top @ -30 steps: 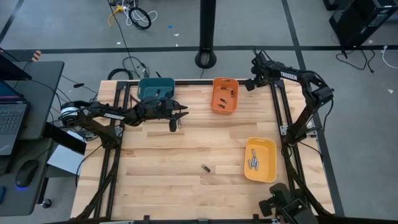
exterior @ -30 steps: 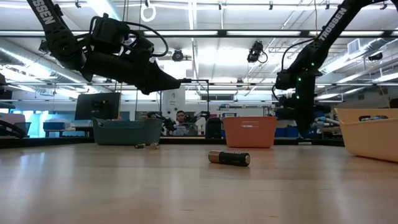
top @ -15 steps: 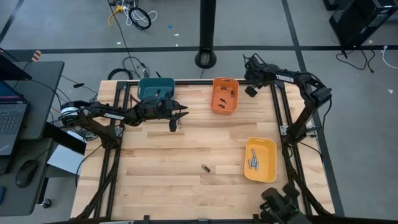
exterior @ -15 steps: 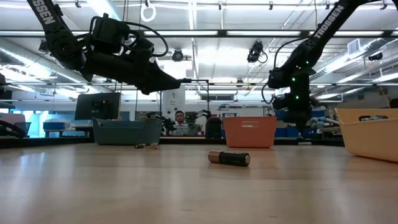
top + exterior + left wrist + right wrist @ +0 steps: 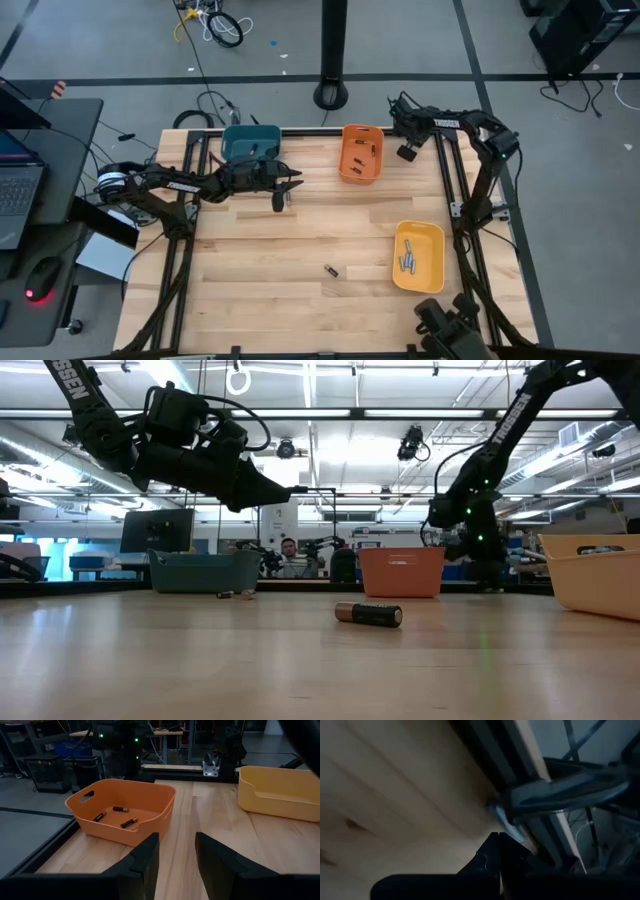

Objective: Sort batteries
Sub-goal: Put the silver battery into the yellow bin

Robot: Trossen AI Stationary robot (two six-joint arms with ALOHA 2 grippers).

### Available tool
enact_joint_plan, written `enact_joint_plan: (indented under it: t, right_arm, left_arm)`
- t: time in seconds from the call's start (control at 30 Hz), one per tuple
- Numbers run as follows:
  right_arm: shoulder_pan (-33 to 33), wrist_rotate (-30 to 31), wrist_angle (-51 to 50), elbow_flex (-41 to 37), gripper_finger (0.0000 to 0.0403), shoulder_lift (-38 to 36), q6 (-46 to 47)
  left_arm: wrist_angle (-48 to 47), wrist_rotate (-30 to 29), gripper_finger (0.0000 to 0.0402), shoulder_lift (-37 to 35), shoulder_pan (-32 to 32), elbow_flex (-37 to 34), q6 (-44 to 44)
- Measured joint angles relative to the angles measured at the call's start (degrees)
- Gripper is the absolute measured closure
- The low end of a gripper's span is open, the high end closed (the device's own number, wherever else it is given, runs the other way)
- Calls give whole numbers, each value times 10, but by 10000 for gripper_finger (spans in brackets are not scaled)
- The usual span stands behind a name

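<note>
Fingers of the right gripper (image 5: pixel 408 152) are pressed together, empty, at the desk's (image 5: pixel 280 260) far edge beside the orange bin (image 5: pixel 361 153); left gripper (image 5: pixel 279 203) fingers apart, empty, near the teal bin (image 5: pixel 250 142).

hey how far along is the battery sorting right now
Mostly done, it seems. Four batteries lie in the orange bin, and a few more in the yellow bin. Nothing is in hand: the left gripper hovers by the teal bin with jaws apart and empty, and the right gripper is shut beside the orange bin. Left: one battery mid-table and something small near the teal bin.
</note>
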Motion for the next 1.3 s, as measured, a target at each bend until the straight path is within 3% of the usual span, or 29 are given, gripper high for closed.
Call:
enact_joint_plan:
  t: [0.43,0.8,0.93,1.3]
  right_arm:
    - [-14,-5,18,8,397,-10,21]
    - [4,-33,-62,23,393,-43,1]
    - [16,-106,-106,29,368,-68,-47]
    - [34,-105,-127,29,263,-48,-147]
  left_arm:
    - [-12,-1,266,0,0,0,2]
    - [-10,-3,266,0,0,0,6]
    - [-10,-3,266,0,0,0,13]
    - [-14,-3,266,0,0,0,14]
